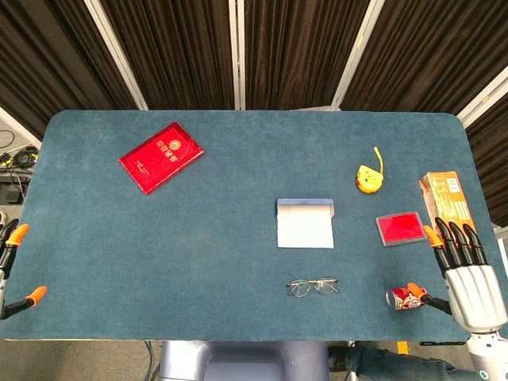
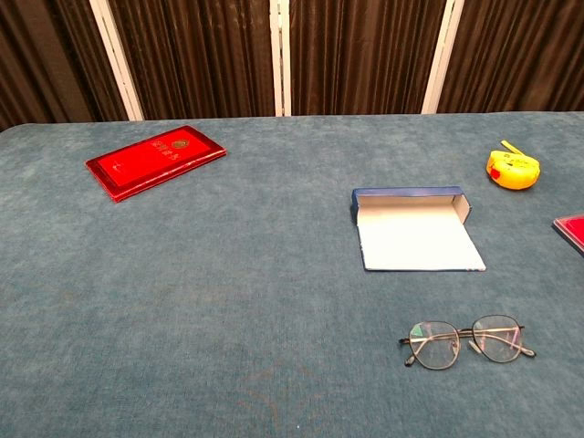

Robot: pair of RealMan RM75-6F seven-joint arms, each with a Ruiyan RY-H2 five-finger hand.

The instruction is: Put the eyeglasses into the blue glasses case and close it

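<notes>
The eyeglasses lie flat on the blue cloth near the table's front edge, thin metal frame, lenses up. Just behind them the blue glasses case lies open, its pale lid flap spread toward me. My right hand hovers at the right edge of the table, fingers spread and empty, well to the right of the glasses. My left hand shows only as orange fingertips at the far left edge, apart, holding nothing. Neither hand appears in the chest view.
A red booklet lies at the back left. A yellow tape measure, a red pad, an orange box and a small can sit at the right, near my right hand.
</notes>
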